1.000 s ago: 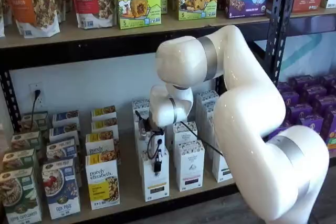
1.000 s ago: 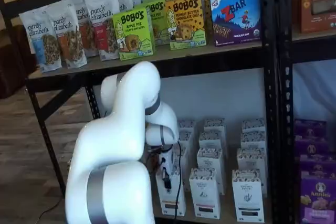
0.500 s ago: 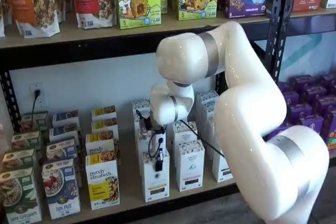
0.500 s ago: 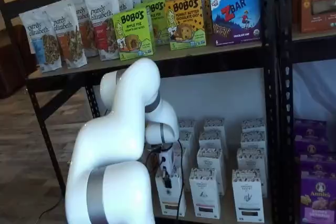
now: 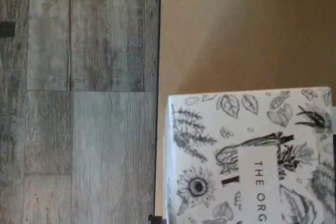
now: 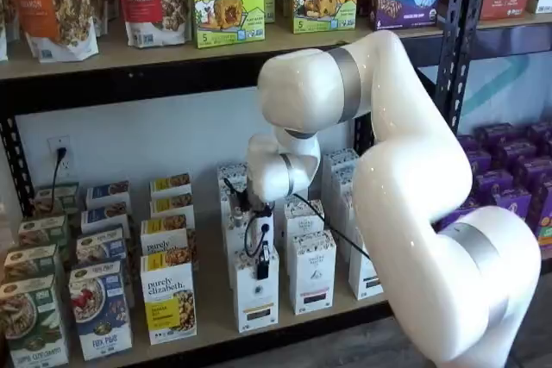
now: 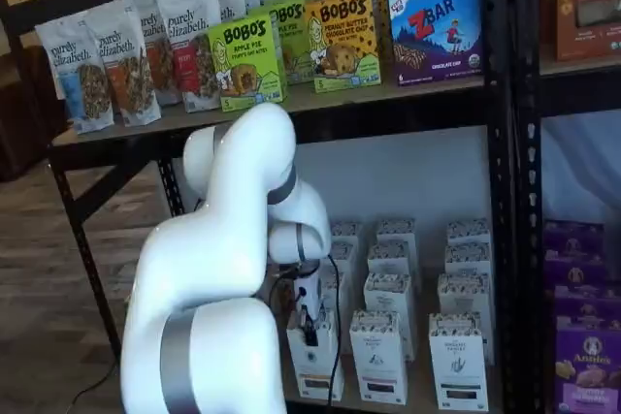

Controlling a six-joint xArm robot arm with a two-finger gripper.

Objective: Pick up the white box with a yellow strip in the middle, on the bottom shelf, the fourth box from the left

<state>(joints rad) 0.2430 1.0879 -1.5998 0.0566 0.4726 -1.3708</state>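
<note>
The white box [image 6: 256, 303] stands at the front of its column on the bottom shelf [image 6: 212, 306], and it also shows in the other shelf view [image 7: 316, 373]. My gripper [image 6: 260, 261] hangs right over it, with one black finger [image 6: 260, 266] lying against the upper front face. That finger [image 7: 310, 330] is seen from the other side too; its partner is hidden, so no gap or grip shows. In the wrist view the box's leaf-printed top [image 5: 247, 156] lies close below, on the tan shelf board [image 5: 236, 40] by its front edge.
A "purely elizabeth" box [image 6: 168, 301] stands just left of the white box, and a like white box [image 6: 312, 273] just right. Cereal boxes [image 6: 101, 309] fill the far left, purple boxes [image 6: 509, 180] the right bay. A black upright [image 6: 453, 40] rises behind my arm. Wood floor [image 5: 79, 103] lies beyond the shelf's front edge.
My arm's upper joints have risen slightly. The gripper and the white box have stayed almost where they were.
</note>
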